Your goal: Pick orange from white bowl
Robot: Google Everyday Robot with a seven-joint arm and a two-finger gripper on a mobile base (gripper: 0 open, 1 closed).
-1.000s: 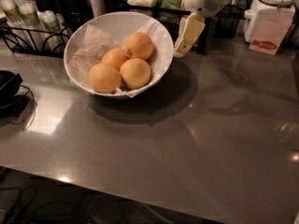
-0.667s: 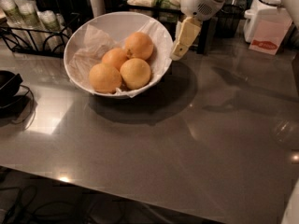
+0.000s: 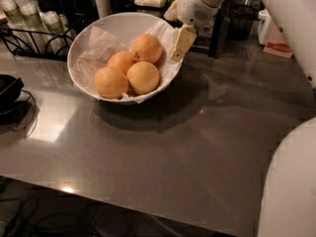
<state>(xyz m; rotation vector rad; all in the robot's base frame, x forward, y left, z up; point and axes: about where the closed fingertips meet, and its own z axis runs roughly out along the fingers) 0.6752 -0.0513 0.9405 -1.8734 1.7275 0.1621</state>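
The white bowl (image 3: pixel 89 38) stands on the grey counter at the upper left, lined with crumpled white paper. Several oranges lie in it: one at the back right (image 3: pixel 146 48), one in the middle (image 3: pixel 122 61), one at the front left (image 3: pixel 110 82) and one at the front right (image 3: pixel 143 77). My gripper (image 3: pixel 181 42) hangs over the bowl's right rim, its cream-coloured finger pointing down beside the back-right orange. It holds nothing that I can see.
A black wire rack (image 3: pixel 37 26) with cups stands behind the bowl at the left. A black device with a cable (image 3: pixel 9 90) lies at the left edge. Containers and a white-and-red box (image 3: pixel 276 33) stand along the back. My white arm (image 3: pixel 291 132) fills the right side.
The gripper has moved left and down, from beside the bowl's right side to over its right rim. The view has not shifted, but the arm now fills the right edge.
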